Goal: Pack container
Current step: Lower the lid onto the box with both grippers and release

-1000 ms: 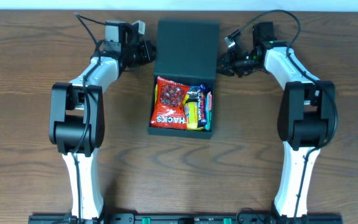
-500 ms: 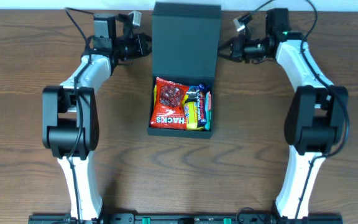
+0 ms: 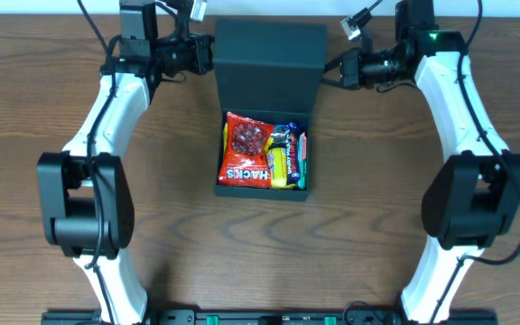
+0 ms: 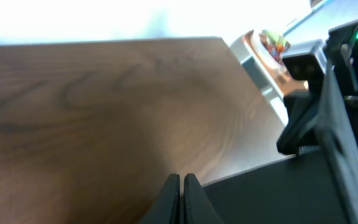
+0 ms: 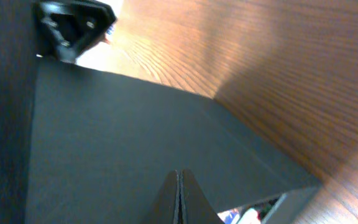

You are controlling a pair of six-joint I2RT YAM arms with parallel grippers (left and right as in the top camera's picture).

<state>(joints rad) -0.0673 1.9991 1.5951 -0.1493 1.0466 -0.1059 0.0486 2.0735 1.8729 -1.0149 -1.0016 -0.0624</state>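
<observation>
Both arms have swung toward 12 o'clock, and the lid (image 3: pixel 267 63) of the container (image 3: pixel 260 190) stands higher. I see the left gripper (image 4: pixel 180 180) at the lid's 9 o'clock and the right gripper (image 5: pixel 178 175) at its 3, both with jaws pressed together. The container sits mid-table with snack packets (image 3: pixel 264 152) inside.

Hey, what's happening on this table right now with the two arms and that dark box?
Two robot arms are moving the lid of the container, a dark box already filled with snack packets. Its flap lid is open at the far end. The left gripper and right gripper, both shut, sit at the lid's opposite side edges, apparently to swing it closed over the packets.
</observation>
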